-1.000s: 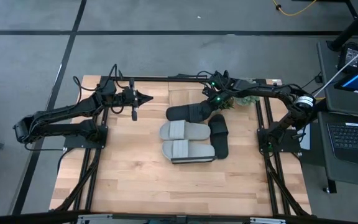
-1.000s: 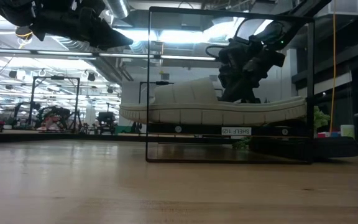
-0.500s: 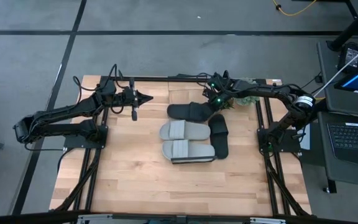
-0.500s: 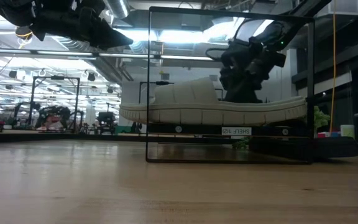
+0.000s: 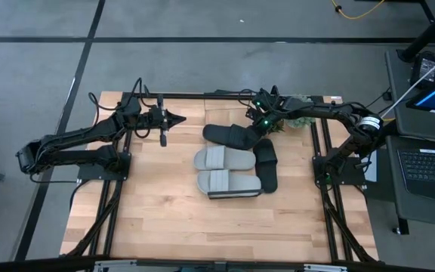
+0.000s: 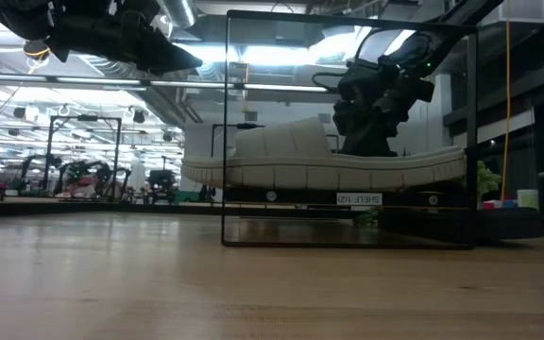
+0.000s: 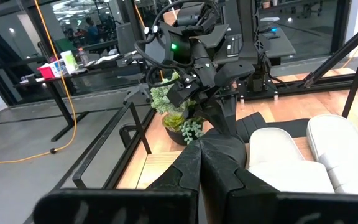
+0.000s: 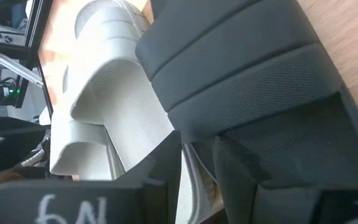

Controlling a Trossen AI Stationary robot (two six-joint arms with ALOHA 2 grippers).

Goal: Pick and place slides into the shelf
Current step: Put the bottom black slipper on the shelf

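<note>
Right gripper stood over the near end of one black slide, its fingers partly apart. In the right wrist view light grey showed through the gap between them, so it appeared to have hold of nothing. That slide lay flat in the upper middle of the high view, just below the pale plank of the shelf; whether it touched the plank could not be told. Below it sat the two grey slides side by side, with the second black slide at their right. The potted plant stood just right of the gripper. The step seemed to be seating this black slide at the shelf. Doing it well would likely call for a square grip across the broad strap, a level carry, and a path clear of the plant leaves and the nearest grey slide. Left gripper hung closed and empty at the upper left.
</note>
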